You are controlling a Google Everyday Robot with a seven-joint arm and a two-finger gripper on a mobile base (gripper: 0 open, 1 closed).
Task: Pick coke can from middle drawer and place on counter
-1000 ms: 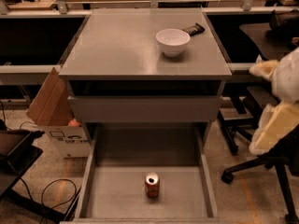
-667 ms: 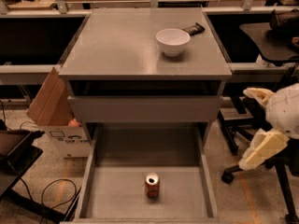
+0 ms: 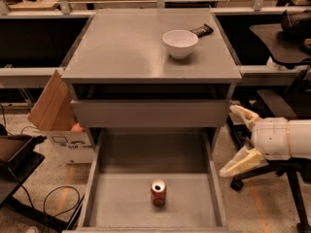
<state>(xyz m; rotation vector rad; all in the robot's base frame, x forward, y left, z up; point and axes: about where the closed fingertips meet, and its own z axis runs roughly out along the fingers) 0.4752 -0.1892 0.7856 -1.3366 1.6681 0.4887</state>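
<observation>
The coke can [image 3: 158, 192] stands upright on the floor of the open middle drawer [image 3: 121, 198], near its front centre. The grey counter [image 3: 126, 47] is the cabinet top above. My gripper [image 3: 235, 140] is at the right, just outside the drawer's right wall and above its level. Its two cream fingers [image 3: 240, 161] are spread apart and hold nothing. It is to the right of the can and apart from it.
A white bowl [image 3: 180, 43] and a dark flat bar [image 3: 201, 30] sit on the counter's back right. A closed drawer front [image 3: 150, 113] is above the open drawer. A cardboard box [image 3: 56, 115] stands at the left. Office chairs [image 3: 282, 38] are at the right.
My gripper has moved down and left, from beside the cabinet top towards the drawer's right wall. The can, bowl and drawer have not moved.
</observation>
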